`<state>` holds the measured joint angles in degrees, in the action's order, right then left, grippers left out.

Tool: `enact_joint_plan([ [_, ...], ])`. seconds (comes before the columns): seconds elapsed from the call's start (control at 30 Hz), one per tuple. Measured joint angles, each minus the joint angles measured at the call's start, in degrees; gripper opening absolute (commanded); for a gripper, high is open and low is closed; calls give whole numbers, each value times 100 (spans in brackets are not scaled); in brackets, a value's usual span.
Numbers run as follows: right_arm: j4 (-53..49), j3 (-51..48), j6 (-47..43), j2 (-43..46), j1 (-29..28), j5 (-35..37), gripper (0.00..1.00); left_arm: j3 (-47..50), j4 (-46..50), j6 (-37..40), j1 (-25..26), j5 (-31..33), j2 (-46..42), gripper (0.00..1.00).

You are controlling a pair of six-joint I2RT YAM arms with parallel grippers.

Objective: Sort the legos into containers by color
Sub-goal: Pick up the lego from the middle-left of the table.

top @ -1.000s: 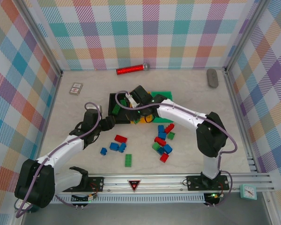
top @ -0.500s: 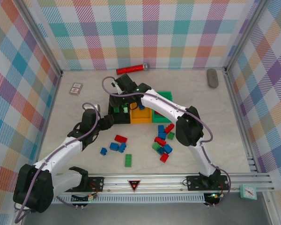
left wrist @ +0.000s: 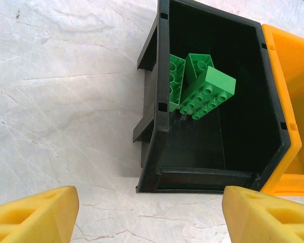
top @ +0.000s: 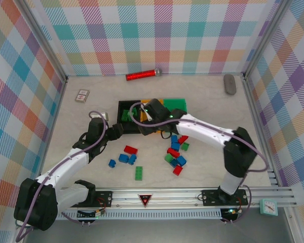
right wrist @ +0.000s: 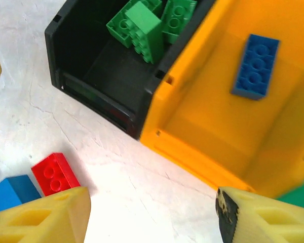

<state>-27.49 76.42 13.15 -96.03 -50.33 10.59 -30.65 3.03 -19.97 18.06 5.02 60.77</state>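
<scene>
Pale marble-look tabletop (top: 71, 121), plaid walls (top: 157, 35) all round. So the left gripper (left wrist: 149, 217) sits just in front of the black bin (left wrist: 157, 126), jaws spread wide with nothing between them. That bin has three green bricks (left wrist: 205, 93) piled around its middle. The right gripper (right wrist: 152, 212) hangs where the black bin meets the orange bin (right wrist: 202, 116), also wide apart and empty. One blue brick (right wrist: 255, 66) lies flat in the orange bin. The green bin (top: 175, 104) is next along, and loose legos (top: 175, 152) lie scattered nearer the arm bases.

Three green legos (left wrist: 207, 93) in black bin (left wrist: 202, 174)
</scene>
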Motion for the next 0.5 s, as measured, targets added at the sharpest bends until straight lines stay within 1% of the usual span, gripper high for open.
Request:
enact_joint_plan([
  [0.17,232,-1027,20,916,79,337,67,2,-7,9,0,-68,2,74],
  [0.27,385,-1604,61,1281,216,396,67,4,-24,28,0,-195,2,75],
  [0.37,501,-2144,103,1593,442,400,67,4,-22,72,0,-409,44,74],
  [0.5,669,-2618,98,1917,636,457,67,9,98,81,0,-793,98,72],
])
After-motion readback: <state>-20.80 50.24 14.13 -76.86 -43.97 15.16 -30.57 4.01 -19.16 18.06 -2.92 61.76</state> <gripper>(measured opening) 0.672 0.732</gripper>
